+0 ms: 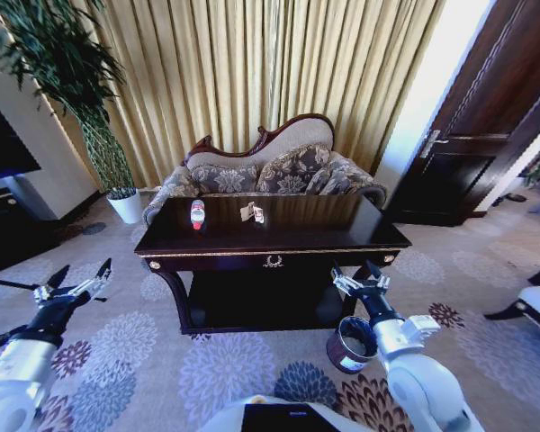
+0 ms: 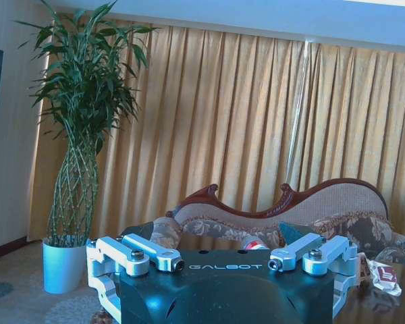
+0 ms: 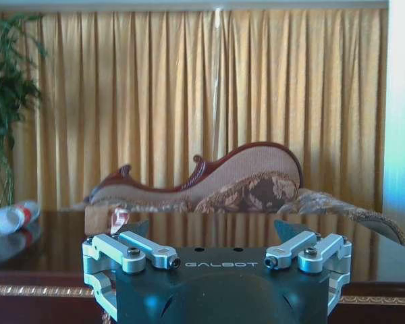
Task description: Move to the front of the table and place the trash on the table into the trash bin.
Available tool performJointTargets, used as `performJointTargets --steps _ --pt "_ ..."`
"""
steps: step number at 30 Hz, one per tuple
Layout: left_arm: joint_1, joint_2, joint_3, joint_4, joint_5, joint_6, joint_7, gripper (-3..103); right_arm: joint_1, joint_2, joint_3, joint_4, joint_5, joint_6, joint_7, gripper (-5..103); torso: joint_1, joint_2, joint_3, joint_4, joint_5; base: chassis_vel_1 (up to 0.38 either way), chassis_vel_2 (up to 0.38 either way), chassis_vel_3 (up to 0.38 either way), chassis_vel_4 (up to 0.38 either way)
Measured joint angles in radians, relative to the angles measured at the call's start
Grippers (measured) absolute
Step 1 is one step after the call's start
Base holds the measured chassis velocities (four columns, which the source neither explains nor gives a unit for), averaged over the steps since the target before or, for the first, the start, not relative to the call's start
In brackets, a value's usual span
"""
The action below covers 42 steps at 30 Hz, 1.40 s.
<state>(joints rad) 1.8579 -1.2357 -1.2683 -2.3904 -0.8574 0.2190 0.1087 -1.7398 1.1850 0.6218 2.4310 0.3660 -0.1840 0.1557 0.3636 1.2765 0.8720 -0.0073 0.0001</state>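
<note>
I have both arms low in front of the table [image 1: 272, 245], left gripper [image 1: 79, 286] and right gripper [image 1: 360, 281] with fingers spread, holding nothing. The bottle [image 1: 197, 213] lies on the table's far left, the carton [image 1: 253, 212] mid-top. Both look light; the bottle's round, probably slippery, so I'd pinch across its middle. The trash bin [image 1: 351, 344] stands by the table's right front leg.
</note>
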Motion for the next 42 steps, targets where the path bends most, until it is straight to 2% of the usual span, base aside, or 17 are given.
performJointTargets --steps 2,10,17,26,35,42 --pt "0.004 -0.008 0.004 -0.008 -0.001 0.005 -0.007 100 -0.012 -0.015 -0.012 0.003 -0.002 -0.022 0.01 100 0.0 0.0 0.0 -0.0001 0.0002 0.0 0.0 0.0 0.0" --pt "0.005 -0.023 0.023 -0.017 0.014 0.02 -0.019 100 -0.015 -0.053 -0.014 0.021 0.036 -0.033 0.017 100 0.0 0.0 0.0 0.0 0.0 0.0 0.0 0.0 0.0" --pt "0.001 -0.011 0.001 -0.032 0.006 0.045 -0.022 100 -0.014 -0.058 -0.022 0.045 0.049 -0.042 0.018 100 0.0 0.0 0.0 -0.0002 -0.0002 -0.015 0.02 0.016 -0.017" --pt "0.026 0.0 -0.034 -0.054 -0.011 0.047 -0.016 100 -0.008 -0.055 -0.026 0.046 0.046 -0.047 0.018 100 0.0 0.0 0.0 -0.0001 -0.0001 -0.089 0.095 0.095 -0.09" --pt "0.041 -0.014 -0.028 -0.057 -0.009 0.047 -0.012 100 -0.002 -0.044 -0.04 0.04 0.048 -0.048 0.018 100 0.0 0.0 0.0 0.0 -0.0001 -0.094 0.099 0.102 -0.097" --pt "0.041 -0.012 -0.029 -0.05 0.04 0.046 -0.013 100 -0.002 -0.04 -0.042 0.04 0.046 -0.048 0.018 100 0.0 0.0 0.0 -0.0001 0.0 -0.085 0.077 0.087 -0.073"
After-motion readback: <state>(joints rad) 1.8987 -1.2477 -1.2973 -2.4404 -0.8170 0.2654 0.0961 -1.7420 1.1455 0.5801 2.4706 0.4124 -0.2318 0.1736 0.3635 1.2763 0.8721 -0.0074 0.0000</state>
